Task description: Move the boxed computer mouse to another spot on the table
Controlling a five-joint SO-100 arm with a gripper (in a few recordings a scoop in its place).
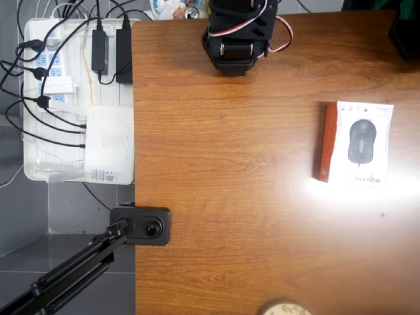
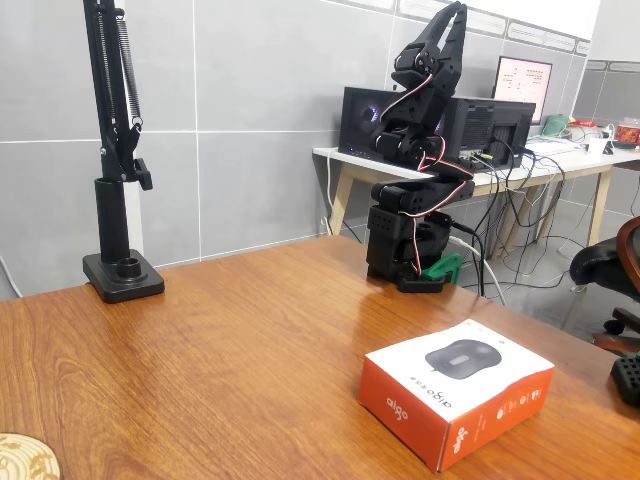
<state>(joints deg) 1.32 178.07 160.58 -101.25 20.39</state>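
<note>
Pincer (image 2: pixel 452 14) points upward, folded back above the arm's base, its fingers drawn together on nothing. Mouse box (image 2: pixel 457 390) lies flat on the counter (image 2: pixel 230 340), well apart. Risk: the wide, flat carton may slip from a narrow grip or skid across the glossy wood.

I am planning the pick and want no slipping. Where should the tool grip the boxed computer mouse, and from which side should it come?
Probably from above, closing across the short width of the boxed computer mouse, on its two long side walls. It lies flat on the table with free space all around. The tool is raised at the arm's base, fingers together.
</note>
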